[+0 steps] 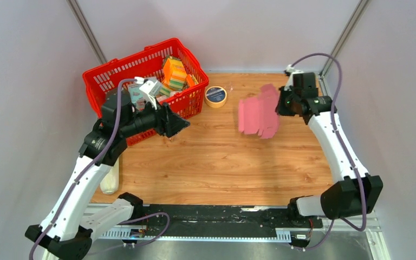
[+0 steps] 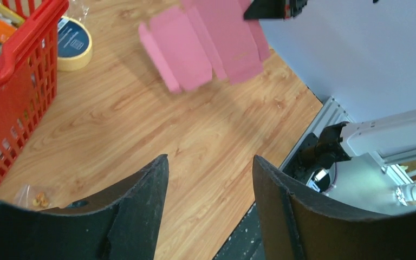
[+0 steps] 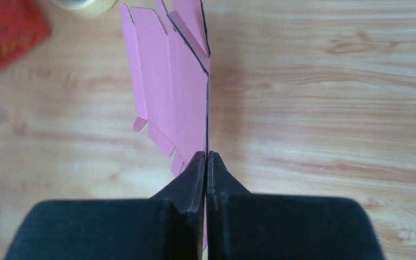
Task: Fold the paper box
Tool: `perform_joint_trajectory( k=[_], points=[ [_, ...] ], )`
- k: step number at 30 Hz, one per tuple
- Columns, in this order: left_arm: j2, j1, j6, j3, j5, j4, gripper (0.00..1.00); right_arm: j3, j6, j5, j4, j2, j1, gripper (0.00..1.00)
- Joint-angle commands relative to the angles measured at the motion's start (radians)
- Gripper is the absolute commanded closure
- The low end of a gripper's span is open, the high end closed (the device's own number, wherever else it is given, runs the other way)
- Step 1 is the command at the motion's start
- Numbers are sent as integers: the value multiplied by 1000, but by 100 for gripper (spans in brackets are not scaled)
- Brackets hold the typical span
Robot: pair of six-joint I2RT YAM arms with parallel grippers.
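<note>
The paper box (image 1: 258, 112) is a flat pink notched card cut-out with flaps, held in the air above the far right of the table. My right gripper (image 1: 279, 104) is shut on its right edge; in the right wrist view the card (image 3: 168, 86) runs edge-on out from between the closed fingers (image 3: 206, 157). My left gripper (image 1: 183, 125) is open and empty, in front of the red basket, well to the left of the card. The left wrist view shows its spread fingers (image 2: 210, 162) over bare wood, with the pink card (image 2: 206, 43) far ahead.
A red basket (image 1: 192, 67) with striped packs and small cartons stands at the back left. A roll of tape (image 1: 215, 96) lies just right of it. A small clear bag (image 2: 31, 197) lies by the basket's front. Grey walls close in both sides.
</note>
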Motion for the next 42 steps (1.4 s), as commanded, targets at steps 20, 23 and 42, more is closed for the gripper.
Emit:
perform_joint_trajectory(
  k=[20,23,42],
  points=[
    [155,-174,234,55,115,85,18,42,-347,-630,-229,-172,435,100],
    [160,-177,270,32,121,60,17,60,-356,-693,-230,-129,435,100],
    [206,-177,268,-68,140,66,44,103,-392,-900,-201,-35,464,100]
  ],
)
